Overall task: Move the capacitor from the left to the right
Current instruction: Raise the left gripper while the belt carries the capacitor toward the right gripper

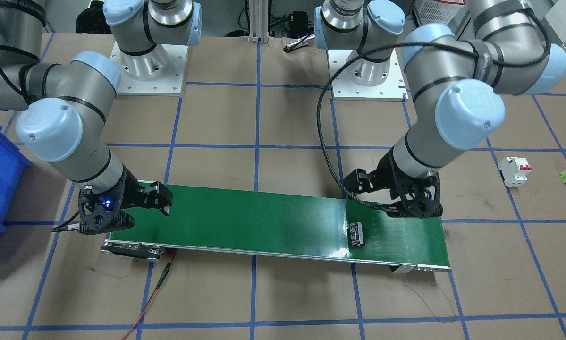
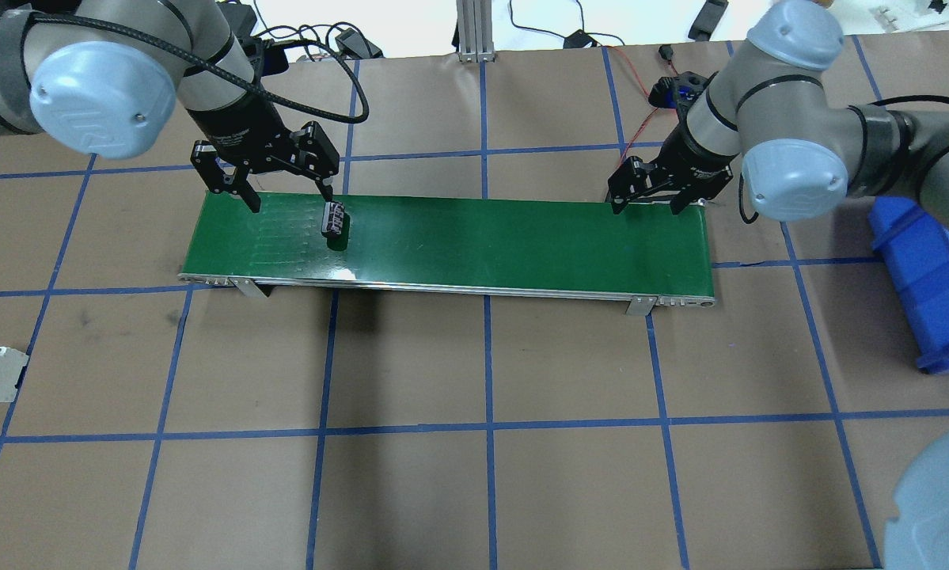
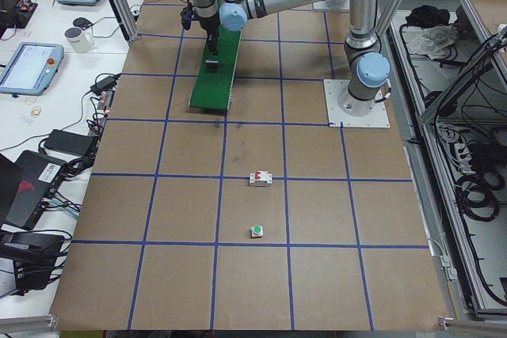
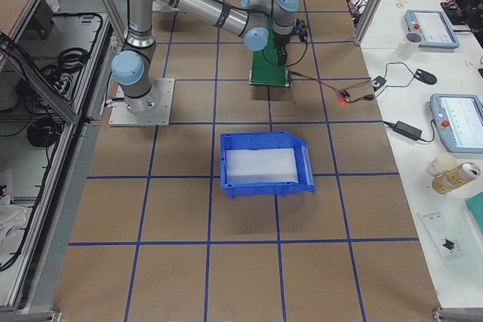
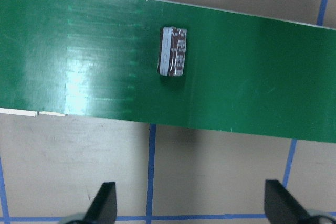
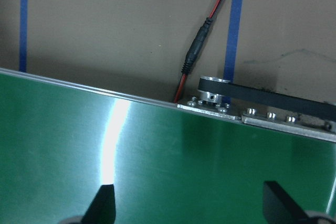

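- We see a robotics lab: a left arm (image 2: 205,55) and right arm (image 2: 715,119) bolted to a tape-gridded worktop (image 2: 569,356).
- We see teach pendants (image 3: 30,67) and cables (image 3: 101,85) on side benches (image 3: 32,128).

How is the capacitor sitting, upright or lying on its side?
Lying on its side: in the left wrist view the capacitor shows its long flank and pale stripe, flat on the green belt.

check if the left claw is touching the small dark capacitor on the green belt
Apart. The left wrist view shows the small dark cylindrical capacitor lying on the green conveyor belt, with both fingertips of the open left claw well clear of it.
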`<state>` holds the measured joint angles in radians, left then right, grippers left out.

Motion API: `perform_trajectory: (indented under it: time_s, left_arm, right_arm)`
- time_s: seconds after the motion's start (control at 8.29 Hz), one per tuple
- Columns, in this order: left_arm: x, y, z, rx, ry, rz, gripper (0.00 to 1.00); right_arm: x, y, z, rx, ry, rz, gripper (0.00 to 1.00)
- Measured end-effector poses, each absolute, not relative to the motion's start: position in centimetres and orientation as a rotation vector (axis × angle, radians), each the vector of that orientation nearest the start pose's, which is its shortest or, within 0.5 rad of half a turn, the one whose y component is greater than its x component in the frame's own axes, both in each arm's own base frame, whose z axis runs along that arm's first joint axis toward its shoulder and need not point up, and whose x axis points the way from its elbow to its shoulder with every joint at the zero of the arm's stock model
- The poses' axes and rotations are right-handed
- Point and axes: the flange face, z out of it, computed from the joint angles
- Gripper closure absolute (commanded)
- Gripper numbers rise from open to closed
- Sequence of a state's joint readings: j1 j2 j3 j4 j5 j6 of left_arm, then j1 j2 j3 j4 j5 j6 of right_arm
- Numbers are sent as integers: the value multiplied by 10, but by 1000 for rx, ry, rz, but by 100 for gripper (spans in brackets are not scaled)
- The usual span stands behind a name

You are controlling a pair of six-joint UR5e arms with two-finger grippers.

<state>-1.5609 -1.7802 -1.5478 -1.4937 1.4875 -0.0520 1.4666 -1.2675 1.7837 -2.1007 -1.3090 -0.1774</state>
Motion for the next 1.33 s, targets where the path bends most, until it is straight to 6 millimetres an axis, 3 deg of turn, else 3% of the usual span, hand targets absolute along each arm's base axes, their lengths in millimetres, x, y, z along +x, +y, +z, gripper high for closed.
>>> perform_trajectory:
  time_s: [0.36,0.6,0.84,1.33]
  left_arm:
    - [-146,-508,457,-118,3208,202,0]
    - [-146,-485,482,-103,3210,176,0]
    - [-146,-478,491,-98,3214,159,0]
    - [-148,-477,488,-71,3225,167,0]
  right_arm:
    - [85,-578,265,-34,2754,-66,0]
    - [84,-577,260,-28,2748,-51,0]
    - [84,-577,256,-23,2746,-38,0]
    - [83,-576,254,-17,2747,-21,0]
